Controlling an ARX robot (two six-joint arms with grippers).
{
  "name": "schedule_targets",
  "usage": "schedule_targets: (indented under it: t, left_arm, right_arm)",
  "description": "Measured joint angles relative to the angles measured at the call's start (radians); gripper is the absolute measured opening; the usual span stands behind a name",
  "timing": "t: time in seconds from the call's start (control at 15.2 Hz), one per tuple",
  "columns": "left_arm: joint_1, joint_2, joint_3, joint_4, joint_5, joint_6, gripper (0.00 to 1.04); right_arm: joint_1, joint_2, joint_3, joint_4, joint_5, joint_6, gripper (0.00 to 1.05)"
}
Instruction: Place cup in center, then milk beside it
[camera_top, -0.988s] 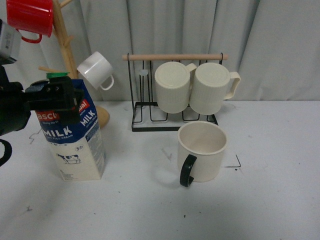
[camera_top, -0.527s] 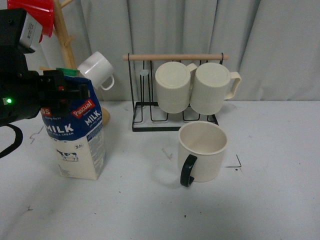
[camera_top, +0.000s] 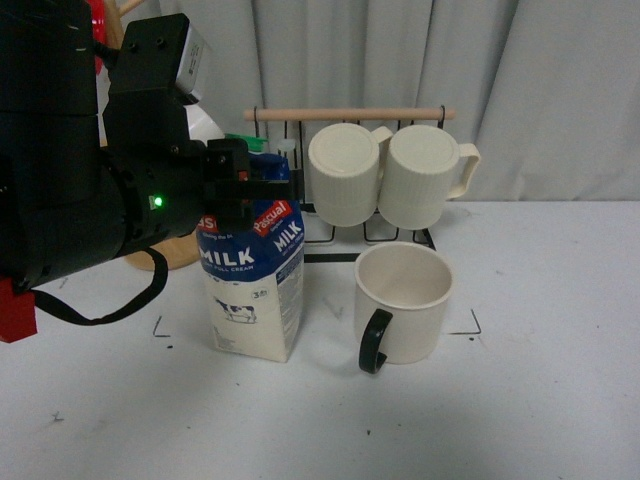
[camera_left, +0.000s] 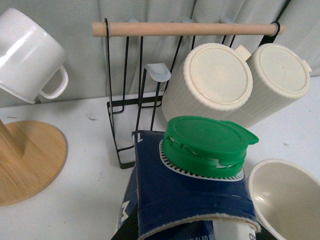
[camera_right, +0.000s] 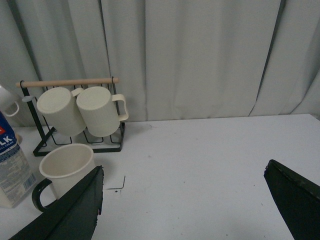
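The cup, cream-white with a black handle toward me, stands upright on the white table in front of the rack. The milk, a blue and cream carton with a green cap, is just left of the cup with a small gap between them. My left gripper is shut on the carton's top; whether its base rests on the table I cannot tell. The left wrist view shows the cup's rim beside the milk. My right gripper hangs open over bare table, right of the cup.
A black wire rack with a wooden bar stands behind the cup, holding two ribbed cream mugs. A wooden mug tree base and a small white cup are at the back left. The bulky left arm covers the left side.
My left arm has carried the milk rightward from the table's left side to a spot next to the cup. The cup has stayed put.
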Motion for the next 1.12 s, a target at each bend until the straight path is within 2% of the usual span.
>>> schedule_targets:
  t: [0.33,0.59,0.72,0.92,1.12]
  left_arm:
    - [-0.035,0.003,0.005,-0.005,-0.034,-0.094,0.16]
    - [-0.115,0.003,0.005,0.021,-0.037,-0.159,0.15]
    - [-0.136,0.010,0.005,0.044,-0.032,-0.164,0.15]
    - [-0.131,0.050,0.005,0.086,-0.091,-0.126,0.15]
    - [-0.126,0.059,0.005,0.098,-0.099,-0.086,0.14]
  right_arm:
    - [0.000,0.000,0.000,0.000,0.000,0.000,0.98]
    - [0.000,0.000,0.000,0.000,0.000,0.000,0.98]
    - [0.000,0.000,0.000,0.000,0.000,0.000,0.98]
    - [0.000,0.000,0.000,0.000,0.000,0.000,0.98]
    - [0.000,0.000,0.000,0.000,0.000,0.000,0.98]
